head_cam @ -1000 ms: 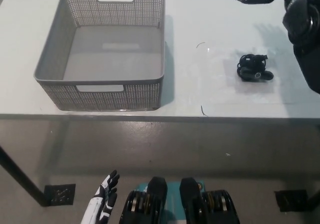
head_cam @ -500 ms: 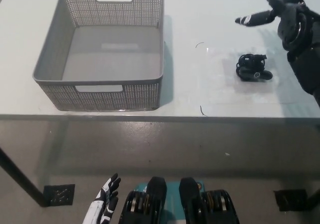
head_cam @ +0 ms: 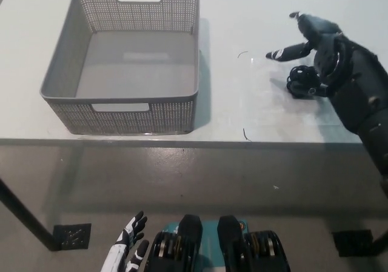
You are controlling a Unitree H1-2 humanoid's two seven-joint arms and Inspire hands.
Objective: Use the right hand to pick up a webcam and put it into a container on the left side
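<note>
The black arm hides part of the webcam [head_cam: 301,81] on the table [head_cam: 242,17]. The right hand [head_cam: 309,39], fingers apart, hovers seemingly just above, at its 12 o'clock. The basket [head_cam: 121,117] stands at 9 o'clock, well apart. The left hand [head_cam: 126,248] rests low, fingers spread.

A white table [head_cam: 242,5] fills the upper half of the view, its front edge running straight across the middle. Below lies a dull grey-brown floor [head_cam: 182,181], softly lit. A dark table leg [head_cam: 24,217] slants down at lower left to a black perforated foot plate [head_cam: 71,236].
</note>
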